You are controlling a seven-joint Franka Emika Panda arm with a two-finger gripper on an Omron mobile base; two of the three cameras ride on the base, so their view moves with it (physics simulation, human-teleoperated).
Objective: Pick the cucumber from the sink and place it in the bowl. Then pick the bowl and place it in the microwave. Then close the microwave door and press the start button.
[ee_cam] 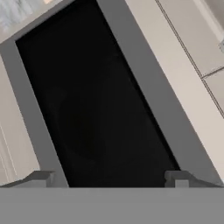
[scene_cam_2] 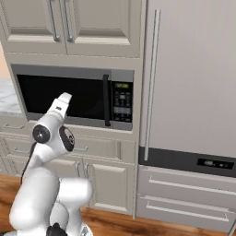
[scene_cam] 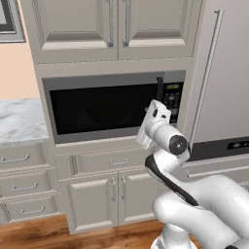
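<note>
The microwave (scene_cam: 112, 109) is built into the cabinet wall, and the microwave door (scene_cam_2: 60, 94) with its dark glass is closed. A black vertical handle (scene_cam_2: 106, 100) runs beside the dark button panel (scene_cam_2: 122, 103) on the right. My gripper (ee_cam: 111, 178) points at the door glass (ee_cam: 87, 109) from close by, a little left of the handle. It is open, the two fingertips (ee_cam: 41, 178) stand wide apart, and nothing is between them. My white hand (scene_cam: 154, 116) hangs just in front of the door's lower right part. The cucumber, the bowl and the sink are out of view.
A tall grey fridge (scene_cam_2: 193, 78) stands right of the microwave. Beige upper cabinets (scene_cam: 116, 24) hang above, with drawers and cupboard doors (scene_cam: 102, 194) below. A white marble counter (scene_cam: 19, 119) lies at the left. The floor is wood (scene_cam: 29, 238).
</note>
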